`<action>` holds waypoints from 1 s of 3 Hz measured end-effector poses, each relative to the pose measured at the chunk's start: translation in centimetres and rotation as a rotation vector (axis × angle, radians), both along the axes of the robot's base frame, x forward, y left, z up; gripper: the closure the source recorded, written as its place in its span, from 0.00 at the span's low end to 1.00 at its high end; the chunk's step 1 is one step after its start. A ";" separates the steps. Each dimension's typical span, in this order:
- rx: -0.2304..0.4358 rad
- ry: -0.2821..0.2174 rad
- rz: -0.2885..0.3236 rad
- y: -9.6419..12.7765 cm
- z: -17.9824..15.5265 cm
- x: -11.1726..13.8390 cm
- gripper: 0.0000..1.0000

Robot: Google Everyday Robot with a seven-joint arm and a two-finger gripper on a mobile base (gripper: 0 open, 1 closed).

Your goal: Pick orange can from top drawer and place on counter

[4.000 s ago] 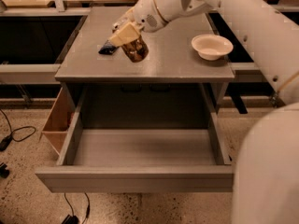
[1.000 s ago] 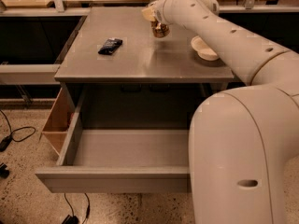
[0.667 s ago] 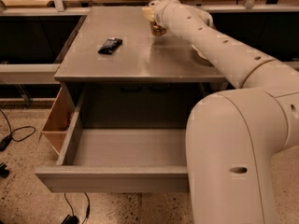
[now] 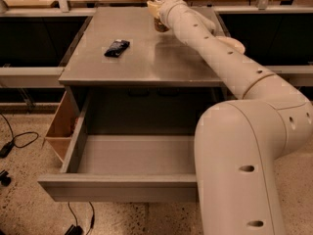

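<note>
The orange can [image 4: 160, 25] stands at the far middle of the grey counter [image 4: 146, 62], its top covered by my gripper. My gripper [image 4: 157, 10] is at the end of the long white arm that reaches across the counter from the right, and it is opening around the can from the side. The can's base looks down on or just above the countertop. The top drawer [image 4: 117, 187] is pulled fully open below the counter and nothing shows inside it.
A flat black packet [image 4: 117, 48] lies on the counter's left half. A white bowl [image 4: 235, 44] is mostly hidden behind my arm at the right. A light wooden side panel [image 4: 61, 126] stands left of the drawer. Cables lie on the floor at the left.
The can was carried from the counter's middle to its far edge. Over the last second the gripper has stayed at the far edge with the can, shifting slightly.
</note>
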State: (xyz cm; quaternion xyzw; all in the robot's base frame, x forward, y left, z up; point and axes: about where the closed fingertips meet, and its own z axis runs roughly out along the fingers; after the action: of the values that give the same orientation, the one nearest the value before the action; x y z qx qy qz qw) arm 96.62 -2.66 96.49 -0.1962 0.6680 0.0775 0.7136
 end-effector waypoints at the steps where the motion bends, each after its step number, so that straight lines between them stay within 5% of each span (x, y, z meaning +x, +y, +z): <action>1: 0.000 0.000 0.000 0.0 0.0 0.0 0.58; 3: 0.000 0.000 0.000 0.0 0.0 0.0 0.11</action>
State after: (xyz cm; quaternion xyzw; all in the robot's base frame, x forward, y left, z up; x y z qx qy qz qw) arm 96.62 -2.65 96.49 -0.1962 0.6680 0.0775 0.7136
